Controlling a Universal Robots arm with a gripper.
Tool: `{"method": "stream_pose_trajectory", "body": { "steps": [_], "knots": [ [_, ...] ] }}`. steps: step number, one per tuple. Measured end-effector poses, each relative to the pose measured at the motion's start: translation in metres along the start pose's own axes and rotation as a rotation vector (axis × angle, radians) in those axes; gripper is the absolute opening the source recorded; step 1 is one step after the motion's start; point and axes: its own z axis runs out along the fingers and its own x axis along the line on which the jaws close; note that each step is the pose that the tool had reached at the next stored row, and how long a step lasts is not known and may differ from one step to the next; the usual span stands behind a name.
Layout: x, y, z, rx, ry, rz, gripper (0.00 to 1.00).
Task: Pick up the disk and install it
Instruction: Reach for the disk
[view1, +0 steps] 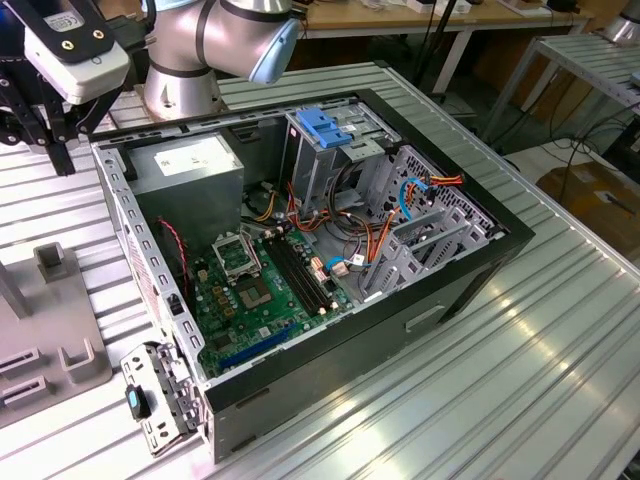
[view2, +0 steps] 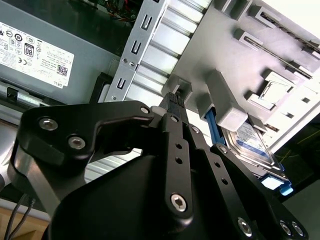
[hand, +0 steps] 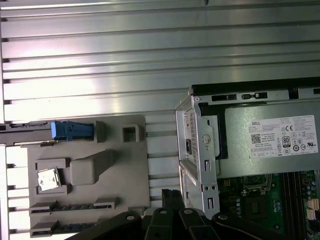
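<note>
Exterior view: the ribbed table (view1: 560, 330) carries an open computer case (view1: 330, 260). The arm (view1: 215, 40) stands beyond the case's far corner, its wrist reaching toward the exterior view's left, above the grey fixture (view1: 85, 365).

Second wrist view: the disk (view2: 250, 142) stands on edge in a fixture slot, silvery labelled face visible. The first wrist view presents it edge-on, blue end inward.

Gripper (view2: 173, 102): 2 fingers together, holding nothing, near the disk but apart from it.

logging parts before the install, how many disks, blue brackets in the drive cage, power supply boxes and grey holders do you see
disk: 1
blue bracket in the drive cage: 1
power supply box: 1
grey holder: 1
total: 4
</note>
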Motion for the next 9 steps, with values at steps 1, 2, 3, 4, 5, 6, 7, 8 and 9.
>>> {"method": "stream_pose_trajectory", "body": {
  "steps": [1, 2, 3, 4, 5, 6, 7, 8, 9],
  "knots": [
    [0.0000, 0.0000, 0.0000, 0.0000, 0.0000, 0.000, 0.11],
    [0.0001, 0.0000, 0.0000, 0.0000, 0.0000, 0.000, 0.11],
    [0.0001, 0.0000, 0.0000, 0.0000, 0.0000, 0.000, 0.11],
    [0.0002, 0.0000, 0.0000, 0.0000, 0.0000, 0.000, 0.11],
    [0.0007, 0.0000, 0.0000, 0.0000, 0.0000, 0.000, 0.11],
    [0.0020, 0.0000, 0.0000, 0.0000, 0.0001, 0.000, 0.11],
    [0.0034, 0.0003, 0.0000, 0.0000, 0.0000, 0.000, 0.11],
    [0.0052, 0.0004, 0.0000, 0.0000, 0.0000, 0.000, 0.11],
    [0.0068, 0.0006, 0.0000, 0.0000, 0.0000, 0.000, 0.11]
  ]
}}
